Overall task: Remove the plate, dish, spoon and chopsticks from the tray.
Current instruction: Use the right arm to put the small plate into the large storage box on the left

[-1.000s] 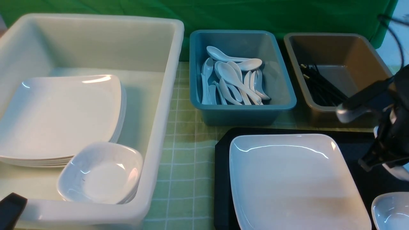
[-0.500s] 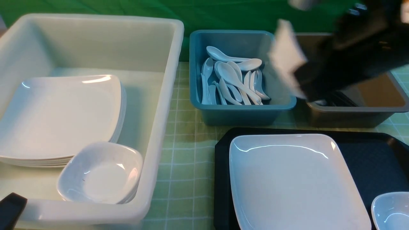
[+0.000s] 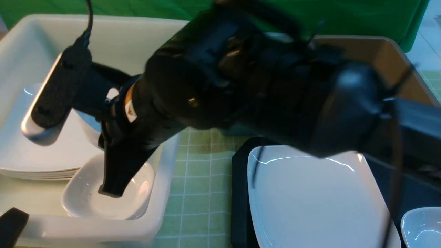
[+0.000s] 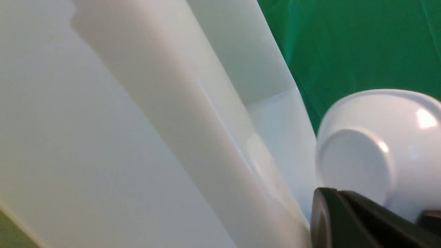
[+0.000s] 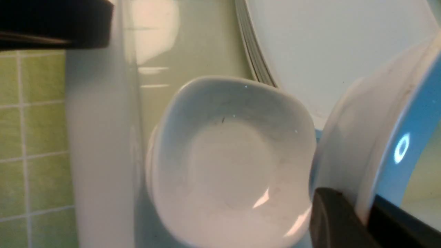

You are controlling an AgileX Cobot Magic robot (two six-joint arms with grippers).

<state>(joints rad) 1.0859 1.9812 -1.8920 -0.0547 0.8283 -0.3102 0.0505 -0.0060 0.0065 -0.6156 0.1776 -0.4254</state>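
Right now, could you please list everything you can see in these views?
tray: one, black, table's near right.
plate: one, white, on the tray.
small dish: one, white, tray's near right corner.
white tub: one, translucent white, table's left.
plate stack: several, white, white tub's left side.
dish stack: several, white, white tub's near side.
held dish: one, white, above the white tub.
brown tub: one, brown, far right.
tablecloth: one, green check, under everything.
right gripper: one, black, shut on the held dish over the dish stack.
left gripper: one, black, shut, near left edge.
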